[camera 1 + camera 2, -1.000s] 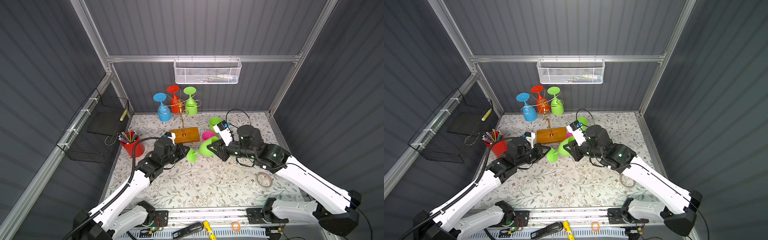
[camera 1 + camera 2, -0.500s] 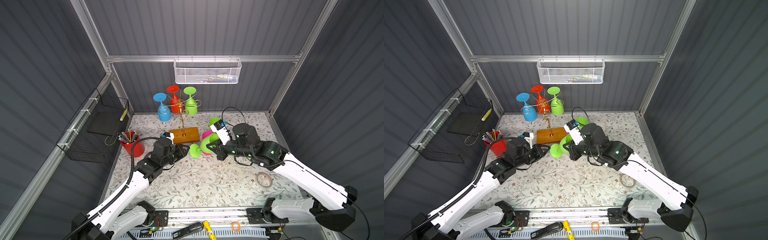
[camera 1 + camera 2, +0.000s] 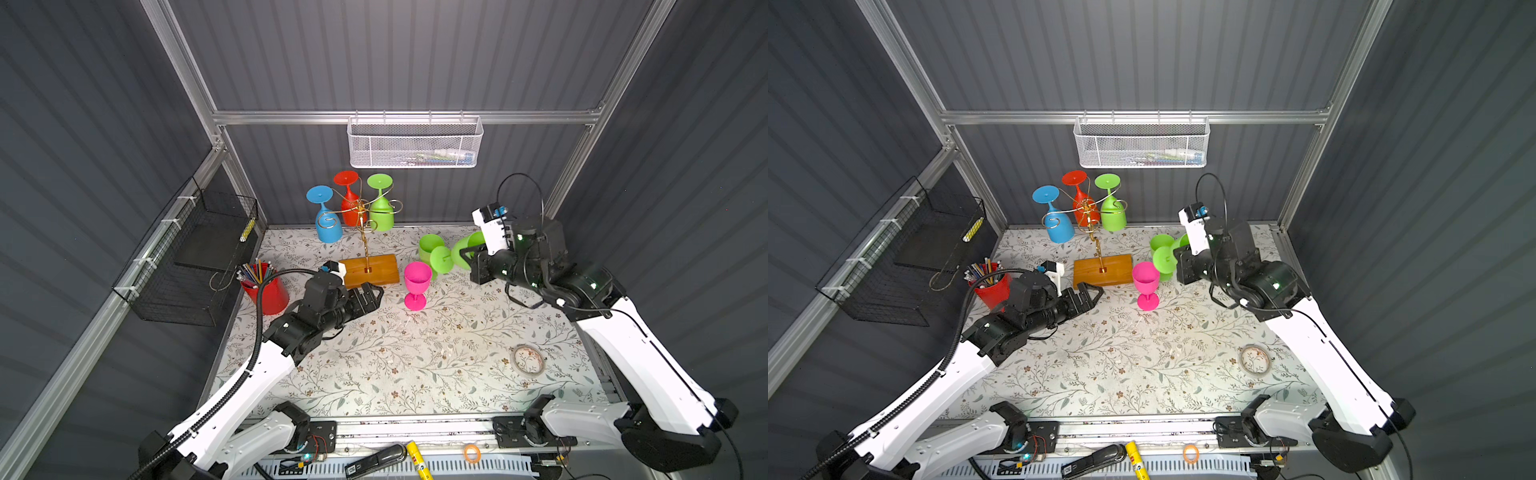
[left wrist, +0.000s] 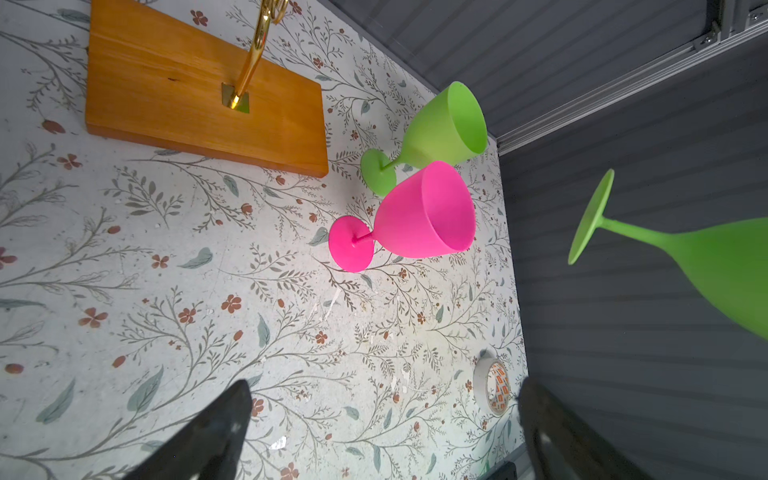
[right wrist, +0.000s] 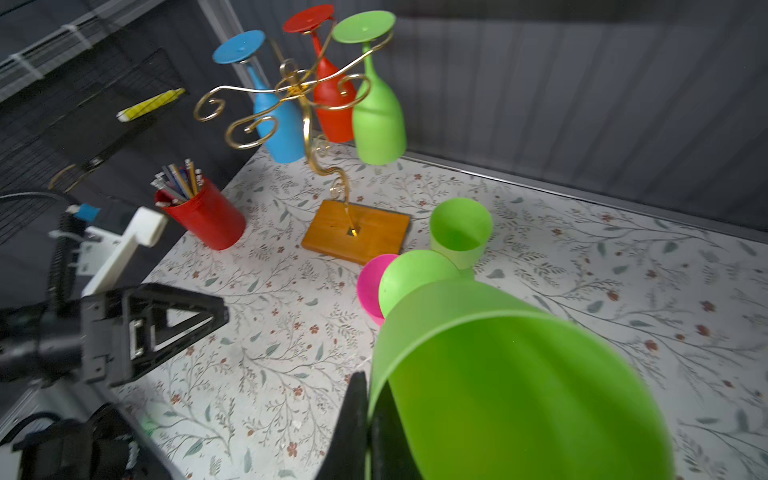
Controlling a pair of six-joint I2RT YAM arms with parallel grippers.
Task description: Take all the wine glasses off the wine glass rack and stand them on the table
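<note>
Green wine glass [image 3: 466,249] clamped by right tool [image 5: 368,415] | apart from rack [image 3: 370,272] | left tool [image 3: 372,296] agape, empty

we see two arms built alike: the left arm [image 3: 249,386] and the right arm [image 3: 636,345] have long white shells with black joints and black wrists. a ribbed black hose [image 3: 260,320] runs along the left one, and a thin black cable [image 3: 518,174] loops over the right wrist. each wrist bears a white camera mount [image 3: 492,228] with a blue plug. small green lights [image 3: 593,285] glow on the right arm. the left gripper [image 3: 375,293] has black, triangular open-frame fingers [image 5: 216,311].
</note>
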